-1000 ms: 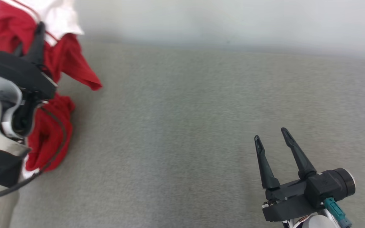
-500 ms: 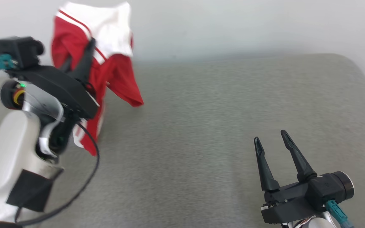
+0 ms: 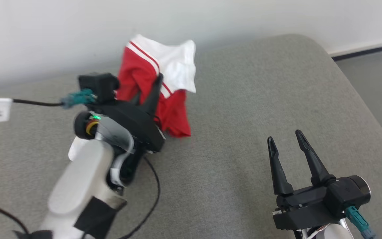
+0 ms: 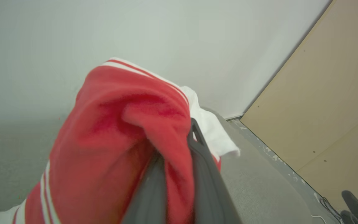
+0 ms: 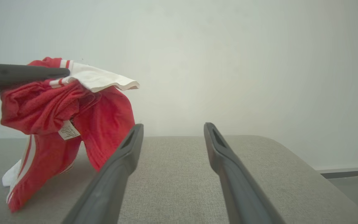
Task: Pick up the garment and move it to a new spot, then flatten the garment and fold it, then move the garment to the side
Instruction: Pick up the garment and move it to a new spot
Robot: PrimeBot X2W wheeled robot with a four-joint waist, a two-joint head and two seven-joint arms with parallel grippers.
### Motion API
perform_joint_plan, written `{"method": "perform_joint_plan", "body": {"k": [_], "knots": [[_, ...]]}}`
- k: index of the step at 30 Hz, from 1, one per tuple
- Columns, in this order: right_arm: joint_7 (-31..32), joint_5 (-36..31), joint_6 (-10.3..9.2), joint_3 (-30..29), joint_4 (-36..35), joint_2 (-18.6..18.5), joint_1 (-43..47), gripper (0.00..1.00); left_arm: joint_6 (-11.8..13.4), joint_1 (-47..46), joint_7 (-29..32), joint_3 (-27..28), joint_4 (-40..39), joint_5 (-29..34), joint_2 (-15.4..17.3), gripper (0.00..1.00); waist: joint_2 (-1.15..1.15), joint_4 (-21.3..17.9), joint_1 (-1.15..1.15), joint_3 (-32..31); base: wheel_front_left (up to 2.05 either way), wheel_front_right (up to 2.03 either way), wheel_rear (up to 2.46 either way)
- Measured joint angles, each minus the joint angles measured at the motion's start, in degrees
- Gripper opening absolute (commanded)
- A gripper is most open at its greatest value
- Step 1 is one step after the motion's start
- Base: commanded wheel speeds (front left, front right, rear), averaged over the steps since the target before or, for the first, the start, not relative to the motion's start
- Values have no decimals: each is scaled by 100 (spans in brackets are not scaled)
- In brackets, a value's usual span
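Left gripper (image 3: 149,88): fingers pressed nearly together, pinching a fold of the garment (image 3: 144,69). In the left wrist view red cloth is wedged between the two fingers and bulges over them.
Right gripper (image 3: 284,136): fingers spread wide with nothing between them. It hangs over the near right part of the cushion (image 3: 244,99), well apart from the garment, fingers pointing toward the wall (image 3: 45,33).
Garment: red with white stripes and a white panel. It is bunched and lifted by the Left gripper over the far middle of the cushion, near the wall. The white panel flops over the top toward the right. In the right wrist view the red lower end hangs down to the cushion, and a white corner lies on the cushion beside it.
Label (image 5: 68,130): small white tag hanging from the red cloth; print too small to read.
Left arm (image 3: 78,186): pale forearm rising from the lower left. A black cable (image 3: 154,196) loops off it, and a green light (image 3: 95,117) is lit near the wrist.
Cushion: grey fabric with a rounded far right corner.
Floor (image 3: 376,76): grey, right of the cushion, with a dark skirting (image 3: 360,53) at the wall's foot.
Panel (image 4: 322,93): tan board at the right of the left wrist view.
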Motion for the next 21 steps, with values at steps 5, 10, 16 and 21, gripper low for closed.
{"method": "perform_joint_plan", "body": {"k": [5, 10, 16, 21], "knots": [[0, 82, 0, 74, -76, 4, -113, 100, 27, -24, -453, -348, 817, 364, -349, 0, 0, -205, 0, 291, 0, 0, 0], [0, 185, 0, 122, -98, 2, -208, 100, 12, -207, -991, -580, 1671, 499, -623, 0, 1, -371, 1, 628, 0, 0, 0], [0, 243, 0, 160, -88, 2, -268, 100, -157, -437, -1322, -948, 2320, 461, -732, 100, 1, -531, 1, 955, 0, 0, 0], [0, 222, 0, 166, -68, 5, -271, 100, -264, -565, -1645, -1260, 2380, 360, -745, 100, 1, -535, 1, 1006, 0, 0, 0]]}}
